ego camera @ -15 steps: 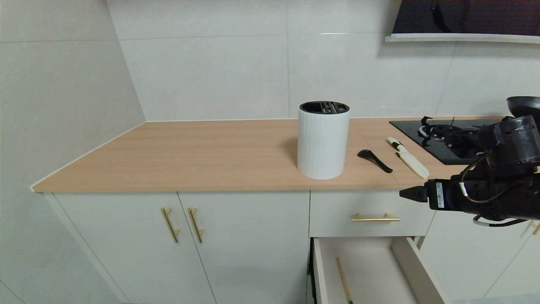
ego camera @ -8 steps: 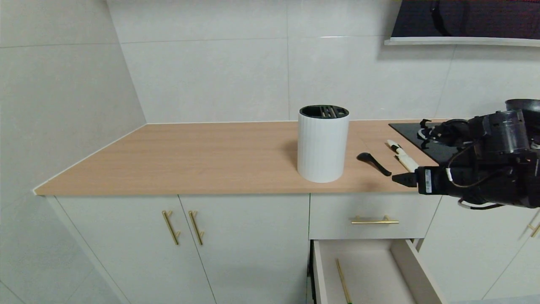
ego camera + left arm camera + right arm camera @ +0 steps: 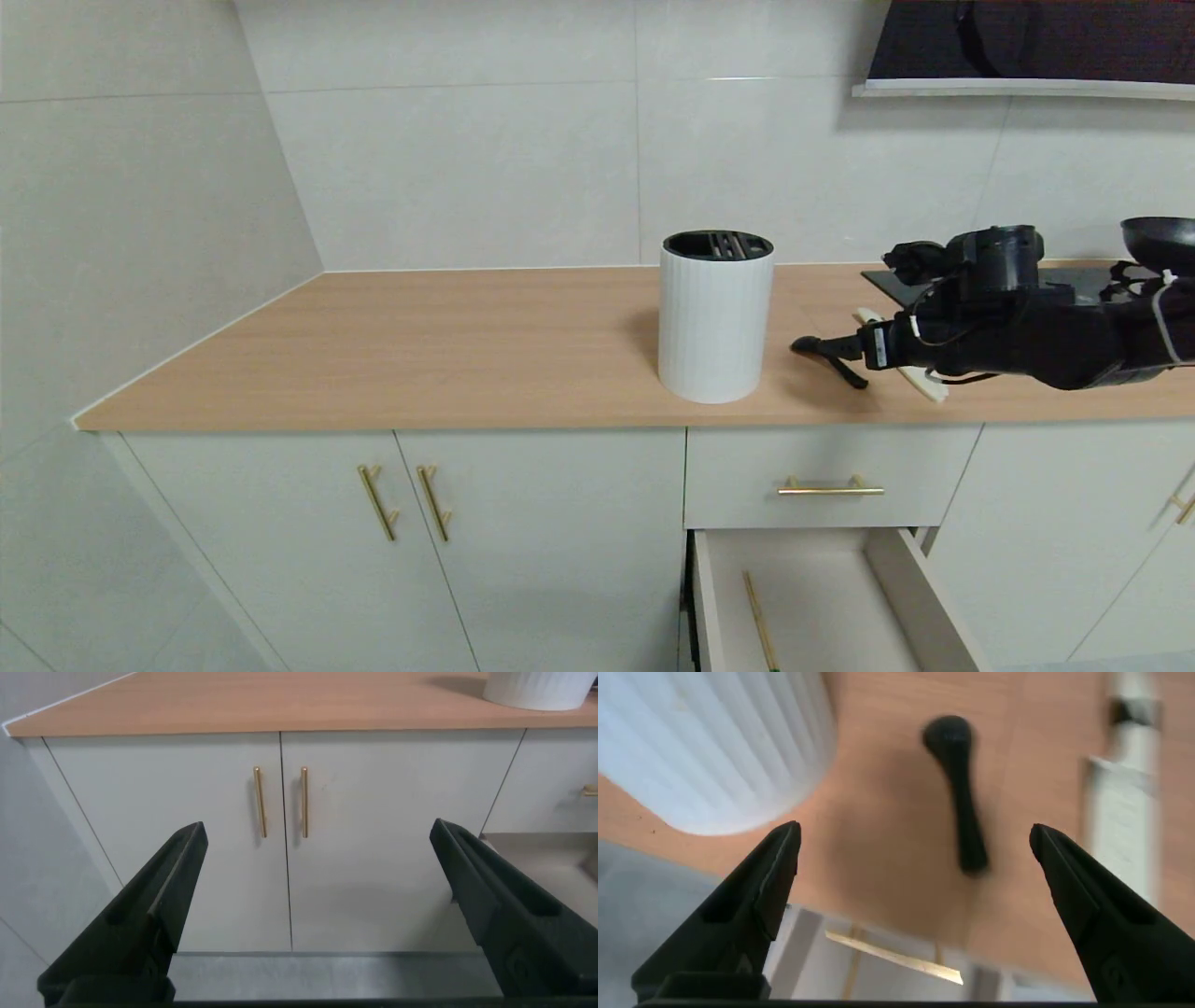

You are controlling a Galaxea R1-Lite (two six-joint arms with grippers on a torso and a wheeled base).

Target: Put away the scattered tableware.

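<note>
The right arm has swung in. 1 second ago it was at the front edge of the counter, to the right of the spoon, and now the right gripper (image 3: pixel 826 344) is out over the counter (image 3: pixel 467 345), right above the spoon (image 3: pixel 851 373).

In the right wrist view the gripper (image 3: pixel 913 835) has its 2 fingers spread wide, nothing between them but air. The black spoon (image 3: pixel 957 793) lies flat on the wood in the gap between them, untouched as far as I can see.

The holder (image 3: pixel 715 317), a white ribbed cylinder with a dark slotted top, stands upright on the counter just left of the spoon, and its curved wall (image 3: pixel 719 737) shows beside the left finger. To the spoon's right lies the knife (image 3: pixel 931 385), pale with a dark band, mostly hidden under the arm in the head view but clear in the wrist view (image 3: pixel 1125 793), near the spoon yet apart from it.

Down below, the lower drawer (image 3: pixel 896 579) is pulled open with 1 thin stick (image 3: pixel 758 621) lying inside.

The left gripper (image 3: pixel 318 829) is low, facing the cabinet doors (image 3: pixel 374 840) and their 2 gold handles (image 3: pixel 261 801). Its fingers are spread apart too and hold nothing.
</note>
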